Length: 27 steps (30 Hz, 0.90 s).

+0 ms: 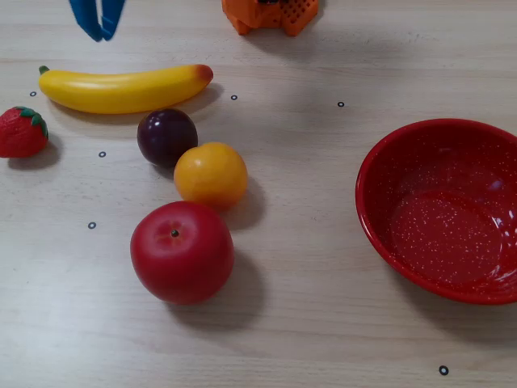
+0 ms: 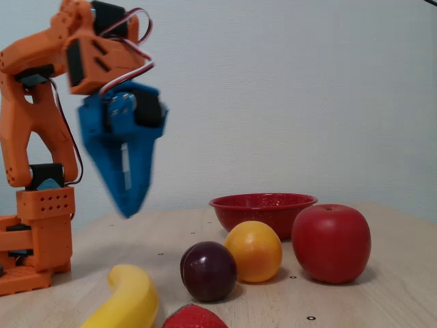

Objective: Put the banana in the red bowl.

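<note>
The banana [image 1: 121, 89] is yellow with a green stem tip and a reddish end. It lies flat at the back left of the table; a fixed view from the side shows only its end at the bottom [image 2: 126, 301]. The red bowl [image 1: 380, 162], speckled white inside and with nothing in it, sits far right; the side view shows it at the back [image 2: 263, 212]. My blue gripper [image 1: 100, 34] hangs in the air behind the banana's left half, well above the table [image 2: 128, 208]. Its fingers are together and hold nothing.
A dark plum [image 1: 166, 136], an orange [image 1: 211, 175] and a red apple [image 1: 182, 251] form a row in front of the banana. A strawberry [image 1: 22, 132] lies at the left edge. The orange arm base [image 1: 271, 14] stands at the back centre.
</note>
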Tool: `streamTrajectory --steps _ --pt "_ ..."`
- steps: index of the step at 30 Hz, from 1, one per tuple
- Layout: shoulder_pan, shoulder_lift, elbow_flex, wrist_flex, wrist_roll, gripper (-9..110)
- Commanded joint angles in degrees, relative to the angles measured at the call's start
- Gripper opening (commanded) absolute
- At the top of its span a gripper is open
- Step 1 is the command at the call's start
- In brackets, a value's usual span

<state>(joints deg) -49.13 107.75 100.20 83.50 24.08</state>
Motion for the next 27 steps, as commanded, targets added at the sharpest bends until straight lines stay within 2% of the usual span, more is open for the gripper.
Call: streamTrajectory --steps 1,5,9,12,16,19,22,27 --pt "-4.22 0.7 -5.71 2.81 9.58 0" --pt "-9.14 -3.25 -6.24 5.19 22.15 1" --pt "-11.16 -8.09 -8.61 8.09 28.39 14" --pt "-11.95 -9.93 -9.4 9.84 31.2 33" --pt "-11.07 -12.57 -8.53 9.23 34.89 36" --pt "-10.99 -14.85 -8.0 7.73 39.11 48" --pt "-11.25 -17.4 -8.0 7.38 43.59 48" --pt "-10.72 -21.45 -7.21 3.87 45.44 48"
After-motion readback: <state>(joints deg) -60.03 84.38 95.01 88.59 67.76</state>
